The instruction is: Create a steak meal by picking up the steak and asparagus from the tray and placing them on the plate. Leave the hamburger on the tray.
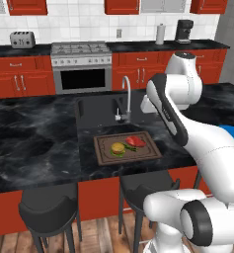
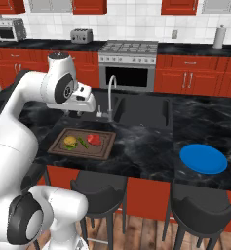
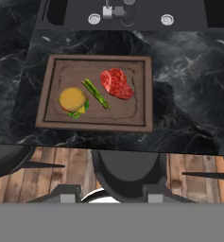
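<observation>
Hand view looks down on the flat red steak (image 3: 116, 83), lying at the right of the brown wooden tray (image 3: 98, 125); thin green asparagus stalks (image 3: 96, 93) sit just beside it, then the tan-bunned hamburger (image 3: 73, 100) at the left. Across the black marble counter (image 2: 146, 146), well apart, waits the round blue plate (image 2: 203, 158), bare. The pincer (image 2: 74, 113) hangs above the tray's far side; whether it is parted or clenched I cannot tell. Nothing seems picked yet: next, I judge, comes descending onto the steak.

Mid-frame in the hand view, the brown tray (image 3: 144, 94) holds hamburger (image 3: 73, 100), green asparagus (image 3: 95, 93), red steak (image 3: 116, 83) — left to right; blue plate (image 2: 203, 158) sits bare at lower right of the right base view.
</observation>
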### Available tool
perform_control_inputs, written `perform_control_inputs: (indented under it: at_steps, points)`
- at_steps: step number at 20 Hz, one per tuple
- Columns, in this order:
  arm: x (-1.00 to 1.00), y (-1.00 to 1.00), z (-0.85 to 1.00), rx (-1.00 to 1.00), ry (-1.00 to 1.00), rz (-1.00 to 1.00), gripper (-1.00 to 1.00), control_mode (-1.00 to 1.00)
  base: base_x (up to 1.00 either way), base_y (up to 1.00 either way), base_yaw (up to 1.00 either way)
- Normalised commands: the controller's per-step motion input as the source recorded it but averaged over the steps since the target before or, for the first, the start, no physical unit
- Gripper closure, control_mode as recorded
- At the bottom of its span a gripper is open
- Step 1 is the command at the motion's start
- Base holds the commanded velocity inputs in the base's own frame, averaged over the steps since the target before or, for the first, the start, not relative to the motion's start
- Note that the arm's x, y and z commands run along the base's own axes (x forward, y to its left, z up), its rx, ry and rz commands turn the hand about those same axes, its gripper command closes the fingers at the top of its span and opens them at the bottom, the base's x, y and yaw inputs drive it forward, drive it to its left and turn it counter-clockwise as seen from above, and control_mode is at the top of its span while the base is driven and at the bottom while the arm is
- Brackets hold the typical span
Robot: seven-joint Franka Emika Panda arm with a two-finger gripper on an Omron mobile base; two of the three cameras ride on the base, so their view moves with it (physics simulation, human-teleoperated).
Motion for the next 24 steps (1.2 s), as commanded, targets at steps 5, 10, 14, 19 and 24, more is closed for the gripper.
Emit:
perform_control_inputs:
  at_steps: [5, 10, 14, 19, 24]
  points:
    - [0.0, 0.0, -0.14, 0.0, 0.0, -0.01, -1.0, -1.0, 0.0, 0.0, 0.0]
    - [0.0, -0.18, -0.27, 0.01, -0.03, 0.06, -1.0, -1.0, 0.0, 0.0, 0.0]
    - [0.05, -0.41, -0.34, 0.0, 0.0, 0.1, -1.0, -1.0, 0.0, 0.0, 0.0]
    - [0.23, -0.3, -0.56, -0.01, 0.0, 0.27, -1.0, -1.0, 0.0, 0.0, 0.0]
    - [0.34, -0.14, -0.6, -0.03, 0.03, 0.3, -1.0, -1.0, 0.0, 0.0, 0.0]
